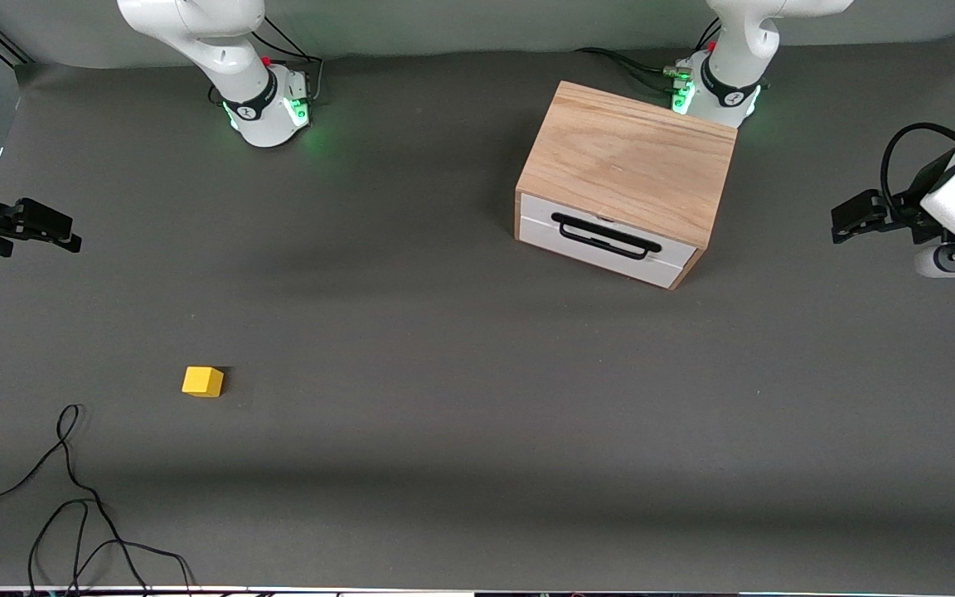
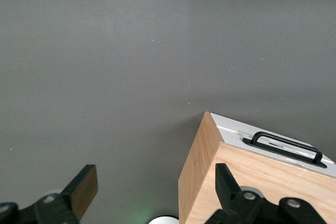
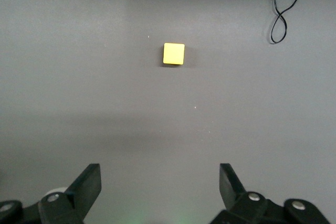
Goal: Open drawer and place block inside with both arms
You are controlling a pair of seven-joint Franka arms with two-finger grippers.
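Observation:
The yellow block lies on the grey table toward the right arm's end, near the front camera; it also shows in the right wrist view. The light oak cabinet stands near the left arm's base. Its drawer is shut, with a white front and a black handle. In the left wrist view the cabinet and handle show. My left gripper is open and empty, up beside the cabinet. My right gripper is open and empty, above the table, apart from the block.
A loose black cable lies at the table's near corner at the right arm's end, close to the block; it also shows in the right wrist view. The two arm bases stand along the table's back edge.

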